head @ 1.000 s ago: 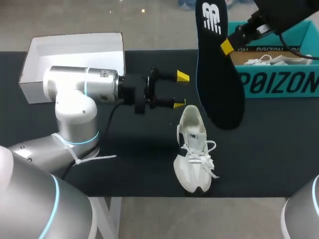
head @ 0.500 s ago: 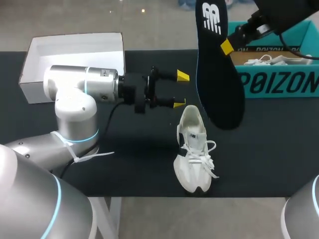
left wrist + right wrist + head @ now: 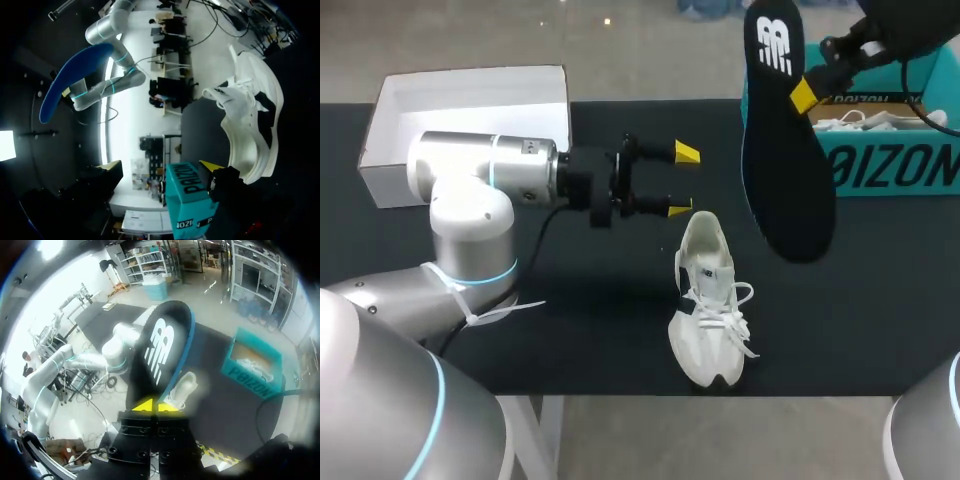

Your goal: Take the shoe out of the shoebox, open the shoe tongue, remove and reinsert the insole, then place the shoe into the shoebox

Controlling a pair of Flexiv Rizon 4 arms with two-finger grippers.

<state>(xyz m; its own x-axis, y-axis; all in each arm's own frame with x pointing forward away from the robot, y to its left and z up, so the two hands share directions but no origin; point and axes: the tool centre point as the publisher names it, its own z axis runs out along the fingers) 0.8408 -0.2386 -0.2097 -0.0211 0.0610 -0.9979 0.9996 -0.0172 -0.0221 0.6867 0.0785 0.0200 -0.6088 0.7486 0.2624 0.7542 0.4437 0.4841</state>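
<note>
Sliding right, the right gripper [image 3: 155,406] stays pinched on the black insole [image 3: 785,170], which hides part of the blue shoebox [image 3: 895,165]; the white shoe [image 3: 708,300] lies just beside the empty, spread-wide left gripper [image 3: 682,182].

Markings and print
White logo emblem on the narrower end of the black insole [image 3: 785,150]; large black block lettering on the teal shoebox [image 3: 900,165] side wall, its start hidden behind the insole.

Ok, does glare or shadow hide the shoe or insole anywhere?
Head view: even light, shoe and insole both plain against the dark table. Left wrist view: bright glare beyond the shoe, which is readable. Right wrist view: glare in the room beyond, insole unaffected.
</note>
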